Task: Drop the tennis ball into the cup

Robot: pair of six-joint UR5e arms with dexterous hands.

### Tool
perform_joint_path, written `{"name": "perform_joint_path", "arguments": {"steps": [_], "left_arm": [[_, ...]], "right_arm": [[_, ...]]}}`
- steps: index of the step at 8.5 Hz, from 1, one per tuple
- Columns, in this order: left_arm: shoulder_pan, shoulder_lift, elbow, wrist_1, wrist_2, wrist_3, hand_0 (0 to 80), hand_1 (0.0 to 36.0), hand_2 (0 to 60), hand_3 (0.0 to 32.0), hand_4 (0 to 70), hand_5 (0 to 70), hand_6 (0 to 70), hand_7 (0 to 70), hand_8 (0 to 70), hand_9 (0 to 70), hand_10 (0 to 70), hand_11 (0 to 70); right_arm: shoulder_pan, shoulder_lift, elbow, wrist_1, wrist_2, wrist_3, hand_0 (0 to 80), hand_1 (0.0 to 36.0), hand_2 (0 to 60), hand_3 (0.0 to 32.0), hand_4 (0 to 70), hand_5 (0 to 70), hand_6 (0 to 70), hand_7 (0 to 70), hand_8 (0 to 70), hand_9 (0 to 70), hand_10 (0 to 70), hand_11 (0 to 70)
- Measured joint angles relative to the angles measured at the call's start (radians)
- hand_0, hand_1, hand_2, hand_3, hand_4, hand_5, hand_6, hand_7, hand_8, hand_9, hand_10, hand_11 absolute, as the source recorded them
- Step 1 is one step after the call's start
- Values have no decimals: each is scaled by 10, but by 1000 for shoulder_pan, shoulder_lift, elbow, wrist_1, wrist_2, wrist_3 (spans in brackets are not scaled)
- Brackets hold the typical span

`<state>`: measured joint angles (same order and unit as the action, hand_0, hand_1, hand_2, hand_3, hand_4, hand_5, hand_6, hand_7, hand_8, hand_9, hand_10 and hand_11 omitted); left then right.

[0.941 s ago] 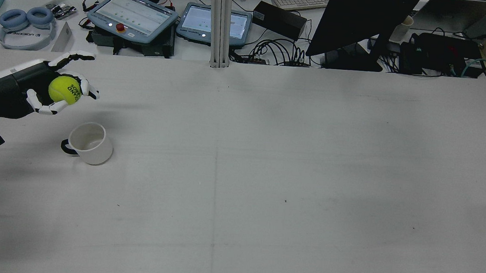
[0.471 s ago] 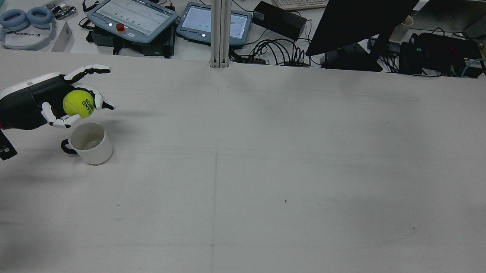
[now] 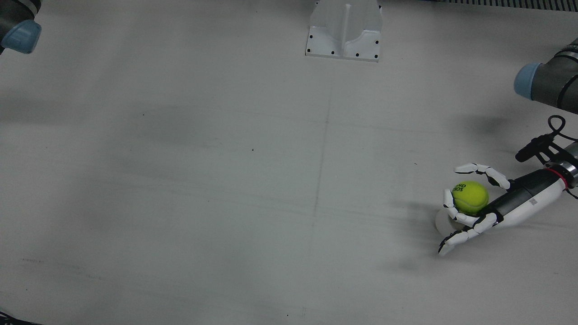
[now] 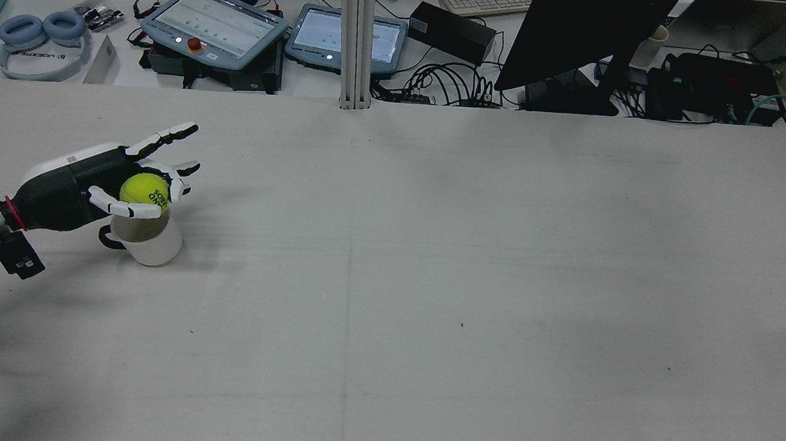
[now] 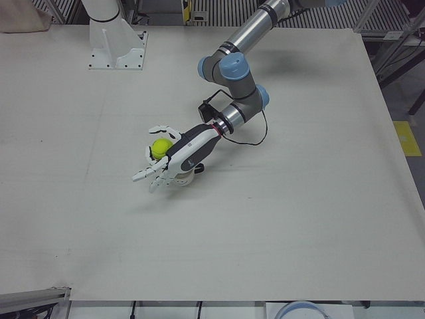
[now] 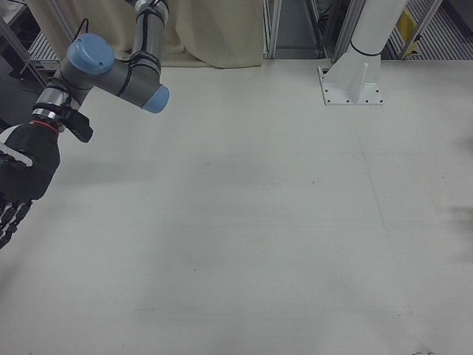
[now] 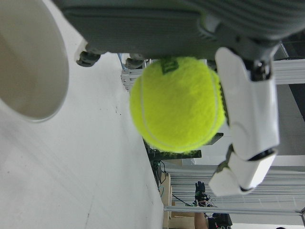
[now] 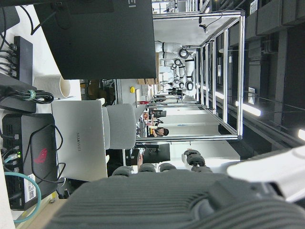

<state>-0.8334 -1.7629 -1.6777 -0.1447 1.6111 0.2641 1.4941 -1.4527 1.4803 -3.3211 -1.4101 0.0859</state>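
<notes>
My left hand (image 4: 105, 184) is opening around the yellow-green tennis ball (image 4: 145, 189), with some fingers stretched out past it. The ball hangs just above the mouth of the white cup (image 4: 150, 247), which stands upright with its dark handle to the left. The front view shows the ball (image 3: 470, 197) in the hand (image 3: 483, 212), with the cup's rim (image 3: 440, 221) peeking out below. The left-front view shows the ball (image 5: 161, 147), the hand (image 5: 180, 156) and the cup (image 5: 185, 179). In the left hand view the ball (image 7: 177, 105) sits beside the cup's mouth (image 7: 28, 62). My right hand (image 6: 18, 177) hangs empty at the table's far side, fingers extended.
The white table (image 4: 473, 269) stretches wide to the right of the cup. Behind its back edge stand two tablets (image 4: 215, 24), headphones (image 4: 39, 42), a monitor (image 4: 576, 31) and cables. An arm pedestal (image 3: 344, 29) stands at the table's edge.
My left hand has carried the ball right and toward the rear camera, and lower, from beyond the cup to just over its mouth. The cup has not moved.
</notes>
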Motion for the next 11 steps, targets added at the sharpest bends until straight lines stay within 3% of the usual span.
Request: {"name": "perform_joint_path", "arguments": {"steps": [1,2,3,4,5,6,7,8,9,10,11], "left_arm": [[-1,0,3,-1,1,-4,502,242,332,256,0,102,161,89,36,5,22,54],[-5,0,6,-2,1,-8,499,231,367,250,0,139,356,58,70,2,25,59],[-22,1,10,-2,1,-11,499,235,352,244,0,115,242,84,47,5,27,61],[-51,1,21,-9,2,-14,496,227,364,244,0,129,316,68,59,2,30,65],[-80,4,35,-19,4,-21,495,233,341,248,0,106,201,88,37,5,28,63],[-100,7,47,-28,5,-29,493,229,347,252,0,114,238,76,43,4,29,64],[-111,9,54,-32,5,-35,496,236,337,254,0,99,164,94,29,7,29,64],[-130,9,57,-35,5,-42,495,229,360,252,0,120,275,68,47,3,27,61],[-192,9,64,-34,7,-53,488,219,360,260,0,125,308,46,53,1,23,54],[-292,8,92,-33,11,-62,488,226,298,320,0,77,74,70,12,2,14,42],[-409,6,144,-33,16,-68,493,227,281,320,0,83,112,68,19,2,16,45]], "right_arm": [[0,0,0,0,0,0,0,0,0,0,0,0,0,0,0,0,0,0],[0,0,1,0,0,0,0,0,0,0,0,0,0,0,0,0,0,0],[0,0,1,0,0,0,0,0,0,0,0,0,0,0,0,0,0,0],[0,0,1,0,0,0,0,0,0,0,0,0,0,0,0,0,0,0],[0,0,1,0,0,0,0,0,0,0,0,0,0,0,0,0,0,0],[0,0,2,0,0,0,0,0,0,0,0,0,0,0,0,0,0,0],[0,0,2,0,0,0,0,0,0,0,0,0,0,0,0,0,0,0],[0,0,2,0,0,0,0,0,0,0,0,0,0,0,0,0,0,0],[0,0,2,0,0,0,0,0,0,0,0,0,0,0,0,0,0,0],[0,0,2,0,0,0,0,0,0,0,0,0,0,0,0,0,0,0],[0,0,2,0,0,0,0,0,0,0,0,0,0,0,0,0,0,0]]}}
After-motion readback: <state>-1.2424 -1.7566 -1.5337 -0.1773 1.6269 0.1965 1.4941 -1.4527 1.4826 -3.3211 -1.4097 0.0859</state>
